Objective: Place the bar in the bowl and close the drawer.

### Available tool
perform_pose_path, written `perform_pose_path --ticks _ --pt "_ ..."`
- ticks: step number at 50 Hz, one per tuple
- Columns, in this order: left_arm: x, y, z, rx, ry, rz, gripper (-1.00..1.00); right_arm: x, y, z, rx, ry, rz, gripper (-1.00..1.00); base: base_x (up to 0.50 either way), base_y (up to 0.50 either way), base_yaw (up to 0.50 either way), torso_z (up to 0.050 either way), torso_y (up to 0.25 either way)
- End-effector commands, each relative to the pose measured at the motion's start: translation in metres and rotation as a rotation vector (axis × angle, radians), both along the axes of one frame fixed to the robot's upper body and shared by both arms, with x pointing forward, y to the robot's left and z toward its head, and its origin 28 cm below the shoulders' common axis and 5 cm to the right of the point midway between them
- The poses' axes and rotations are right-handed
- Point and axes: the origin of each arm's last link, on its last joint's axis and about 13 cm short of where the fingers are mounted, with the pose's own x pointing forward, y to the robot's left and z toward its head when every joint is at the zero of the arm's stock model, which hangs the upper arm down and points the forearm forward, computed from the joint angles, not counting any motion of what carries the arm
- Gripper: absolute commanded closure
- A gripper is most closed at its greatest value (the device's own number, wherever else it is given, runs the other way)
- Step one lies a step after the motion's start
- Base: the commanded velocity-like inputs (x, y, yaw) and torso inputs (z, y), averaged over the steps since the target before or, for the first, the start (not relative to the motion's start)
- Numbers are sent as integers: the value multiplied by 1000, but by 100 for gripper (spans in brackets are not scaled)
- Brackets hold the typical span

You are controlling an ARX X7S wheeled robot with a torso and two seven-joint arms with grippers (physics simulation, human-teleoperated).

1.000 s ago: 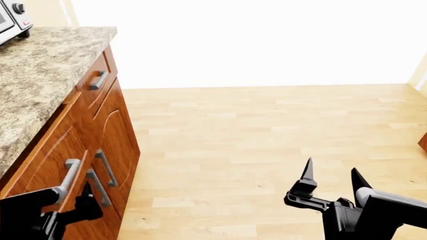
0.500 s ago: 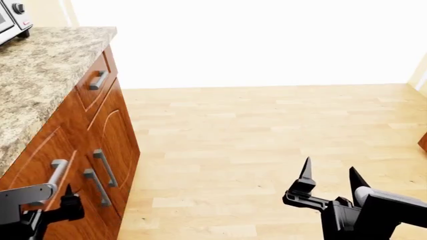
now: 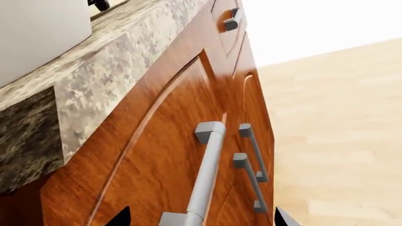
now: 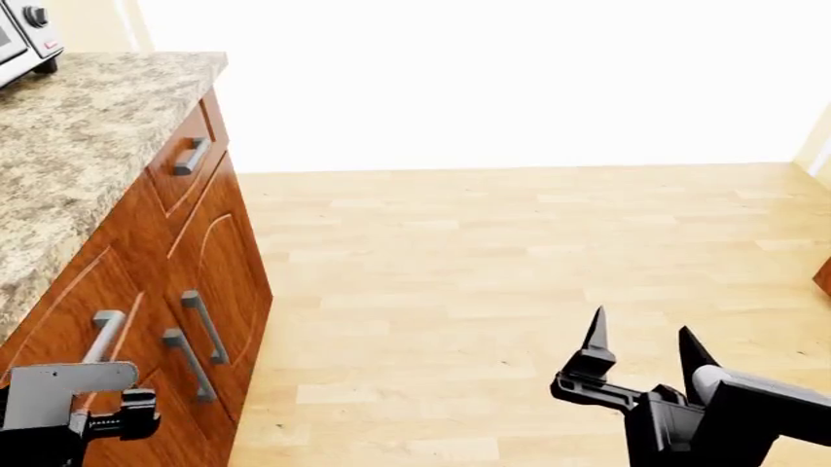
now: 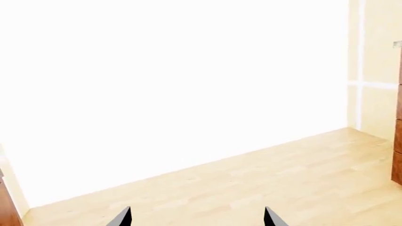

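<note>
The drawer sits flush with the reddish-brown cabinet front below the speckled granite surface, its inside hidden, so nothing can be said of any contents. Its grey horizontal handle lies just ahead of the left end effector, whose two dark fingertips stand wide apart at either side of the handle's near end without gripping it. Two vertical door handles sit just beside the drawer handle, and a second drawer is further along the cabinet. A toaster stands at the far corner of the surface; no writing is legible on it. The right end effector hangs over the wood floor, well apart from the cabinet, fingers spread wide and holding nothing. Neither the bar nor the bowl appears in any view.
</note>
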Motion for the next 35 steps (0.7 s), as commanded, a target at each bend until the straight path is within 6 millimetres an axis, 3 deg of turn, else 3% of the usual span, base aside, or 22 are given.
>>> perform_pose_path --ticks 1,10,35 --pt "5 8 10 245 3 59 -100 0 1 -1 7 -2 3 -100 0 0 0 0 0" --pt "10 11 11 293 31 114 -100 -2 -2 3 11 -12 -6 -100 0 0 0 1 2" --pt "7 47 17 372 110 305 -100 -5 -4 5 13 -25 -12 -100 0 0 0 1 2"
